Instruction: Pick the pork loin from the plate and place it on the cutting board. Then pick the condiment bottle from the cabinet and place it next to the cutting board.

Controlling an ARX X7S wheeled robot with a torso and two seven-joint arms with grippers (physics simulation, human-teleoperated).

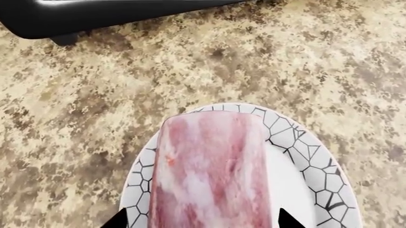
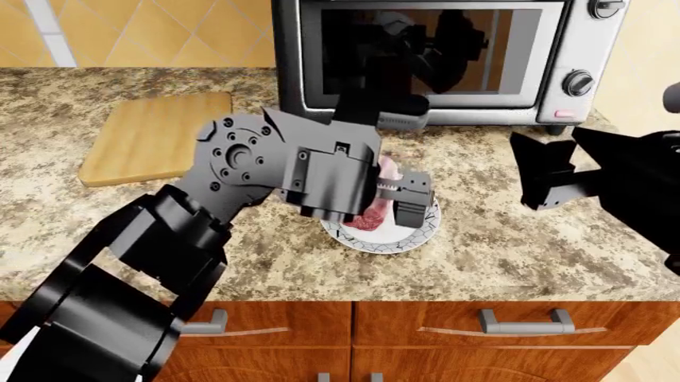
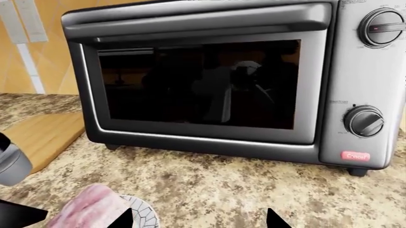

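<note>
The pork loin (image 1: 209, 171), a pink marbled log, lies on the white plate (image 1: 314, 175) with grey cracked lines. My left gripper (image 1: 201, 219) is open and straddles the loin, with a gap showing between each black fingertip and the meat. From the head view, the left gripper (image 2: 388, 203) hangs over the plate (image 2: 412, 237) and hides most of the loin (image 2: 369, 221). The tan cutting board (image 2: 158, 135) lies at the back left of the counter. My right gripper (image 3: 199, 219) is open and holds nothing, hovering to the right of the plate (image 3: 140, 211). The condiment bottle is out of view.
A silver toaster oven (image 2: 425, 56) stands at the back, right behind the plate, with its front feet on the speckled counter (image 2: 499, 239). Wooden drawers with metal handles (image 2: 518, 321) run below the counter edge. The right arm (image 2: 627, 183) hangs over the counter's right side.
</note>
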